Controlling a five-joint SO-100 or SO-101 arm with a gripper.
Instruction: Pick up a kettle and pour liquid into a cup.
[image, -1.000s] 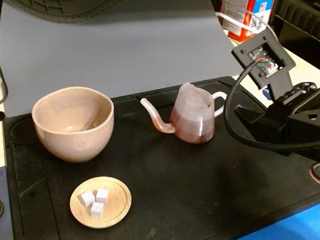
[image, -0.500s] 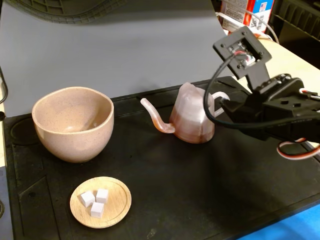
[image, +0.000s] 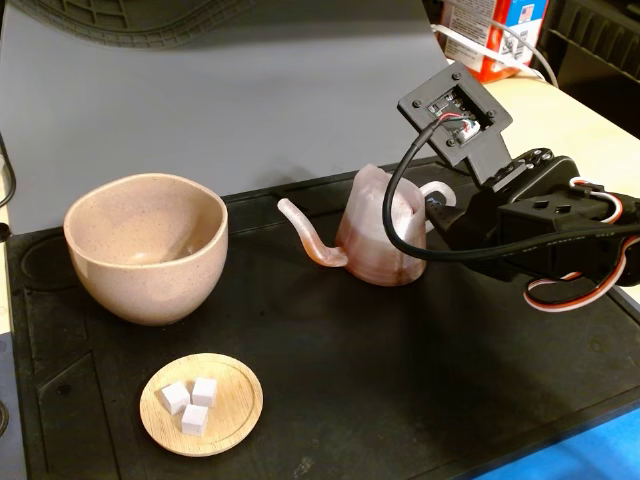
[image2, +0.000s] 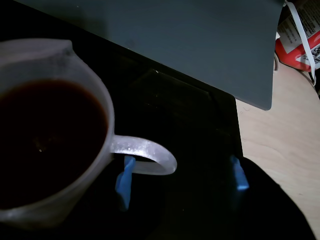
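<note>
Blue-tipped claw (image2: 181, 181) gapes apart around the kettle (image2: 55, 135) handle, unclamped.

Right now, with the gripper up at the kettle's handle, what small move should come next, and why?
Probably close the gripper on the loop handle. In the wrist view the blue fingertips stand apart on either side of the handle's outer end, and the kettle sits on the mat, dark liquid inside. The cup stands apart to the left in the fixed view.
</note>
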